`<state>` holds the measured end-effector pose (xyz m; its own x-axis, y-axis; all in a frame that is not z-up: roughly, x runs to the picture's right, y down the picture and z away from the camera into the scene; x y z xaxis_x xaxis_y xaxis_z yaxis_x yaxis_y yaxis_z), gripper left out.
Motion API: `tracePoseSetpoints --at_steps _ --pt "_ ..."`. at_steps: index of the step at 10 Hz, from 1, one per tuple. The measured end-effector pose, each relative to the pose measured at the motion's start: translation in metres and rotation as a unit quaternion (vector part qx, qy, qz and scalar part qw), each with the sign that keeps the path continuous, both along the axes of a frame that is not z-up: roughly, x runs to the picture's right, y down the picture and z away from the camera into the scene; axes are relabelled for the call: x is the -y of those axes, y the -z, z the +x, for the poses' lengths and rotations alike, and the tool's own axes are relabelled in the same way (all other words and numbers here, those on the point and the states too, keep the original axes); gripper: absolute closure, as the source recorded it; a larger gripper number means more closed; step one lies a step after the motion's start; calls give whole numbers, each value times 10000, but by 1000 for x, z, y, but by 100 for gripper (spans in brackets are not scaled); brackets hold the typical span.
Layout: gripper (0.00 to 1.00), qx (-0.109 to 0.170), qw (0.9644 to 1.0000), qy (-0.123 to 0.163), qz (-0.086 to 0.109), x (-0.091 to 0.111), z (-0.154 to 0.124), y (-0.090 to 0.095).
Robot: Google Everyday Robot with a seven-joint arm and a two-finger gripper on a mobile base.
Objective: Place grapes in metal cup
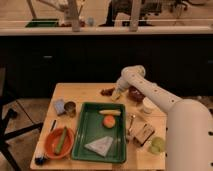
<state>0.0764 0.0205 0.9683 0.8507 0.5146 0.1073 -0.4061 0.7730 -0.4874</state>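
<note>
The grapes point(106, 91) are a small dark red bunch lying on the wooden table point(82, 92) near its back edge, behind the green tray. My gripper point(116, 95) hangs down from the white arm point(150, 92) and sits right beside the grapes on their right, low over the table. The metal cup point(70, 108) stands to the left of the tray, well to the left of the gripper.
A dark reddish-brown bowl point(135, 95) is right of the gripper, with a white cup point(148, 105) beside it. The green tray point(85, 142) holds an orange fruit point(110, 121), a banana point(110, 112) and a grey cloth point(100, 146). An orange plate point(52, 145) and a light green cup point(157, 145) stand at the front.
</note>
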Motion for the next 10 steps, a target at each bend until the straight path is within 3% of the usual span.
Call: tracePoseSetpoints --at_steps 10 --pt "20 312 9994 -92 117 -3 -11 -23"
